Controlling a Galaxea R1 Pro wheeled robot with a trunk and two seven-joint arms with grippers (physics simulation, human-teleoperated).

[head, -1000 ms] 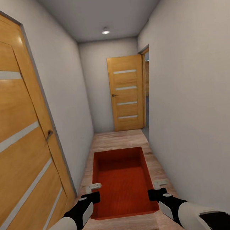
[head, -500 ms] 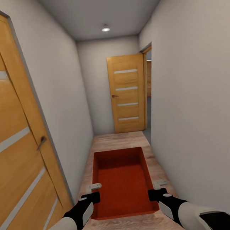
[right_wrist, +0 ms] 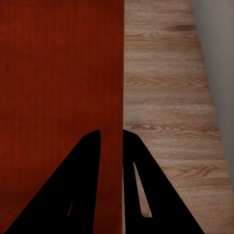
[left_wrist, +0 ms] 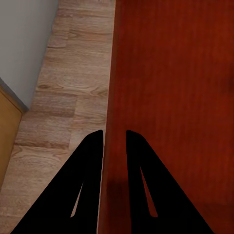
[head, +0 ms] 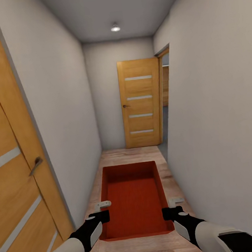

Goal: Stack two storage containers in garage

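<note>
I hold one orange-red storage container (head: 134, 195) level in front of me, above the hallway's wood plank floor (head: 129, 155). My left gripper (head: 102, 207) is shut on its left wall. My right gripper (head: 174, 203) is shut on its right wall. In the left wrist view the black fingers of the left gripper (left_wrist: 114, 131) straddle the thin rim of the container (left_wrist: 175, 97). The right wrist view shows the same grip, with the right gripper (right_wrist: 111, 130) on the container (right_wrist: 58, 73). The living room and the garage are out of view.
I am in a narrow hallway with white walls. A closed wooden door (head: 11, 182) stands close on my left. Another wooden door (head: 140, 103) stands at the far end, beside an open doorway (head: 166, 98) in the right wall.
The whole view has advanced down the hallway: the left door has slid out toward the left edge and the far door looks slightly larger. Container and grippers keep the same pose.
</note>
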